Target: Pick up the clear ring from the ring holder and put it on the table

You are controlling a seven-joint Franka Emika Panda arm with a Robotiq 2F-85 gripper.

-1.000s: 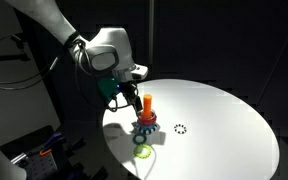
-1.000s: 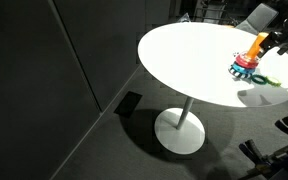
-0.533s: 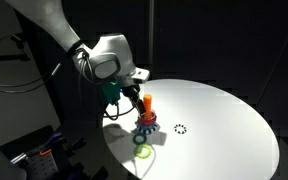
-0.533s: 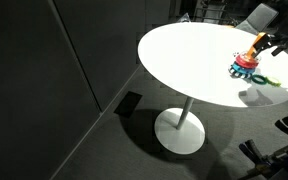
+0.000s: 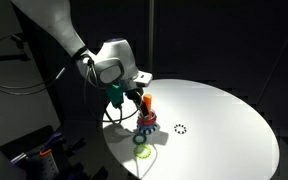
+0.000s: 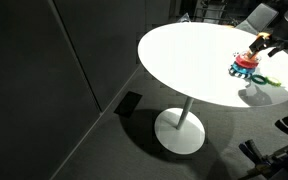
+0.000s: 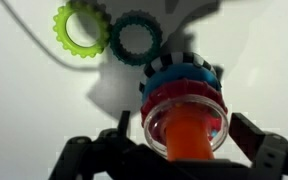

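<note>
Wrist view: tool is spread wide, one finger left of the orange peg, the other to its right. Neither touches it, so nothing's pinched yet. Between them stands the ring holder on the table: blue base, red ring above it. On top is what looks like the clear ring, round the peg. It has a glassy rim w/ glints, but blur makes it hard to be sure.

Step in hand, I'd say: lining up for the grab, pre-close. Next move prob needs the tool lower so the fingers bracket only the top ring, not the red one under it. Then squeeze the rim & lift straight up along the peg. Any tilt could jam the ring on the peg or drag the whole ring holder along.

Other stuff, same view: green toothed ring at top left, dark teal toothed ring just beside it. Both lie flat on the table, apart from the ring holder. They're not in the way but take up drop space on that side.

In an exterior view the arm comes in from the left, w/ the tool over the ring holder. The green ring lies near the table edge. A small dotted-looking ring sits to the right; can't tell what it is. Bare table further right gives room to set down.
</note>
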